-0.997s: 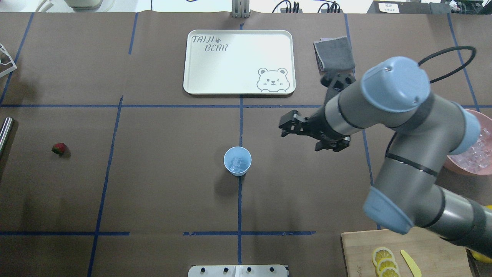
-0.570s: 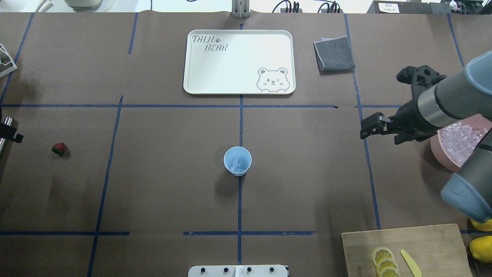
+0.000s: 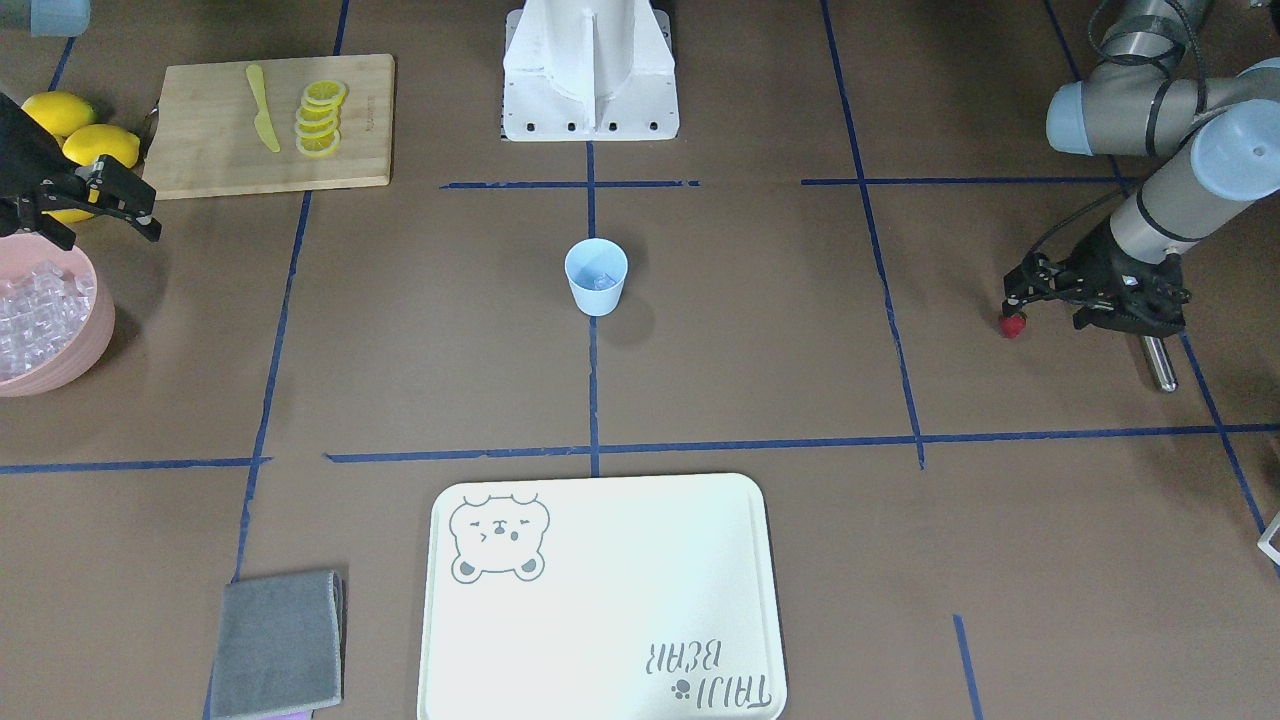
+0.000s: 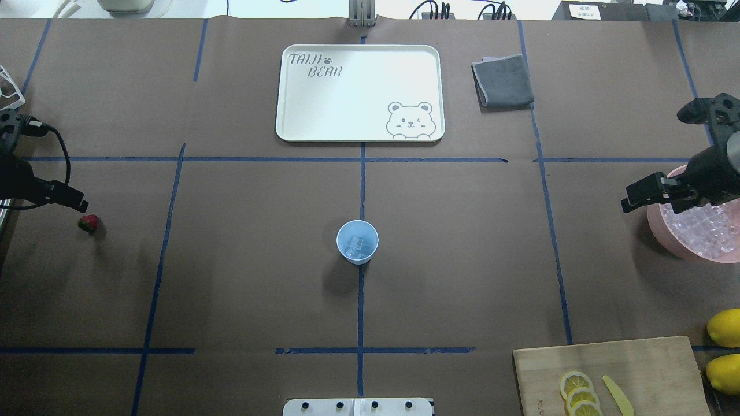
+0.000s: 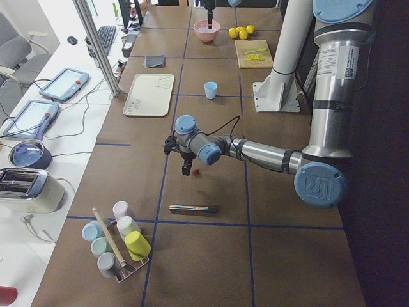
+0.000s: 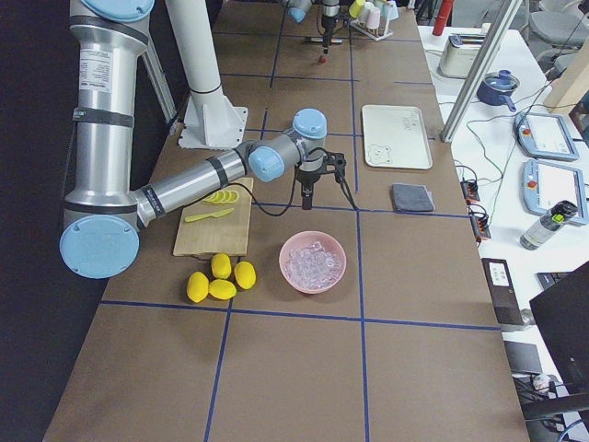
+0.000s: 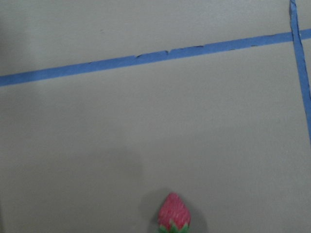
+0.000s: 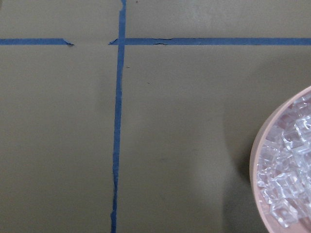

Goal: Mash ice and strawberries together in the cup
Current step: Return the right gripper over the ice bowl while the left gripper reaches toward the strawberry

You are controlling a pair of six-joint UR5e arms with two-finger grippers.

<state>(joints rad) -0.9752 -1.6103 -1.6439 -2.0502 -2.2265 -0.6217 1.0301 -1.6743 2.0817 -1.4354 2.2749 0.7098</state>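
Observation:
The light-blue cup point(image 4: 357, 242) stands upright at the table's middle with a few ice cubes point(image 4: 358, 247) inside; it also shows in the front view point(image 3: 596, 277). The red strawberry point(image 4: 88, 223) lies on the table at the far left and shows at the bottom of the left wrist view point(image 7: 173, 213). My left gripper point(image 4: 80, 204) hovers just above and beside the strawberry point(image 3: 1013, 325) and looks open and empty. My right gripper point(image 4: 625, 203) is far from the cup, by the rim of the pink bowl point(image 4: 656, 222), open and empty.
The pink bowl holds a heap of ice point(image 8: 286, 174). A white tray point(image 4: 358, 92) and a grey cloth point(image 4: 503, 81) lie at the back. A cutting board point(image 4: 653, 370) with lemon slices, a yellow knife and lemons point(image 4: 724, 327) is front right. A metal rod point(image 3: 1158, 365) lies near the strawberry.
My right arm has swung from near the cup to the right, over to the pink bowl. My left arm has come in from the left edge to the strawberry.

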